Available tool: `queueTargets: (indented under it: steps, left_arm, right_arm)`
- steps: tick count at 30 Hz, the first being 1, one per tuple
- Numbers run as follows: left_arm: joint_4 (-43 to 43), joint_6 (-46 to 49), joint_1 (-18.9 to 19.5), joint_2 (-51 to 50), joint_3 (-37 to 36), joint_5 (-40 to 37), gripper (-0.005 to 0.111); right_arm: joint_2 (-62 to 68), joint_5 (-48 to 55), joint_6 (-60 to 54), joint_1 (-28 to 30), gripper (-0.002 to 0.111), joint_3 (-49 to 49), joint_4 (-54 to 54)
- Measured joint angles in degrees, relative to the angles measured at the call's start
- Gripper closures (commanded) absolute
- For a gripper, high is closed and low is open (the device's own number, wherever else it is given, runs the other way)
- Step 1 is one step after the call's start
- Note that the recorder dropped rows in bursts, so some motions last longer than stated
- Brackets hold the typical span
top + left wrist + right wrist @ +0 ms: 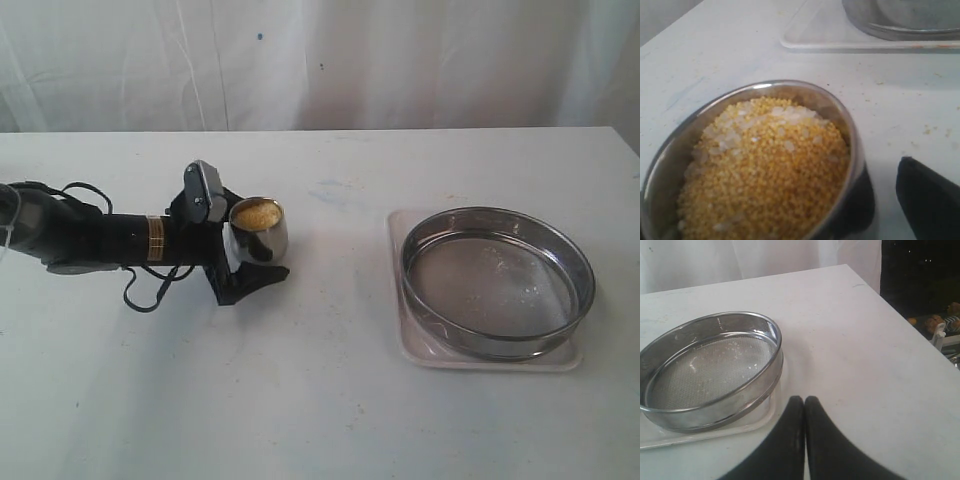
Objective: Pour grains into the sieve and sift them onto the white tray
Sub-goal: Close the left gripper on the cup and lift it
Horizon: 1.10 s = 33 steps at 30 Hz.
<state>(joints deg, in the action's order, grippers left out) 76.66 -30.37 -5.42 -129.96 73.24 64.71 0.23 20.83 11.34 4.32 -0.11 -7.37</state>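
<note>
A small steel cup [264, 240] full of yellow and whitish grains [257, 212] stands on the table left of centre. My left gripper [255, 248] straddles it, open. In the left wrist view the grains [770, 170] fill the cup [856, 165], and a strip of table separates one black finger [927, 200] from the cup; the other finger is out of view. To the right the sieve [500, 345] rests on the white tray [415, 348], with only specks on its mesh. My right gripper [804, 400] is shut and empty, just off a tray [715, 432] corner beside the sieve [740, 405]. It does not show in the exterior view.
The left arm and its cables [90, 240] lie low across the table's left side. A white curtain [320, 60] hangs behind the table. The table edge [900, 320] drops off past the sieve in the right wrist view. Stray grains [927, 131] dot the tabletop near the cup.
</note>
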Motion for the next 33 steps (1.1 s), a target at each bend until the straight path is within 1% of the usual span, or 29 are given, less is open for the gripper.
queueTargets:
  steps: [3,5,13,15,17,18,20,21,22,24,26,27,33]
  left_arm:
    - [-1.11,1.37,-1.35,0.0,0.0,-2.57,0.002]
    - [-3.3,1.79,-1.78,0.0,0.0,-4.02,0.002]
    - [-12.04,5.47,-1.92,0.0,0.0,-7.9,0.002]
    - [-12.94,5.6,-1.92,0.0,0.0,-9.0,0.006]
    - [-13.35,5.6,-1.92,0.13,0.0,-9.71,0.015]
    - [-13.35,5.3,-1.92,0.23,0.0,-9.83,0.025]
    - [-13.22,3.76,-1.92,0.23,0.0,-9.97,0.041]
    - [-13.14,2.81,-1.92,0.23,0.0,-10.12,0.054]
    - [-13.14,1.24,-1.92,0.23,0.0,-10.2,0.062]
    - [-13.14,-0.5,-1.92,0.23,0.0,-10.24,0.084]
    - [-13.14,-2.05,-1.92,0.23,0.0,-10.48,0.102]
    - [-13.14,-2.89,-1.92,0.23,0.0,-10.48,0.107]
    - [-13.42,-6.55,-1.92,0.13,0.0,-10.52,0.107]
  right_arm:
    - [0.0,0.0,0.0,0.0,0.108,0.0,0.0]
    - [0.0,0.0,0.0,0.0,0.108,0.0,0.0]
    - [0.0,0.0,0.0,0.0,0.108,0.0,0.0]
    - [0.0,0.0,0.0,0.0,0.108,0.0,0.0]
    - [0.0,0.0,0.0,0.0,0.108,0.0,0.0]
    - [0.0,0.0,0.0,0.0,0.108,0.0,0.0]
    - [0.0,0.0,0.0,0.0,0.108,0.0,0.0]
    - [0.0,0.0,0.0,0.0,0.108,0.0,0.0]
    - [0.0,0.0,0.0,0.0,0.108,0.0,0.0]
    - [0.0,0.0,0.0,0.0,0.108,0.0,0.0]
    - [0.0,0.0,0.0,0.0,0.108,0.0,0.0]
    - [0.0,0.0,0.0,0.0,0.108,0.0,0.0]
    - [0.0,0.0,0.0,0.0,0.108,0.0,0.0]
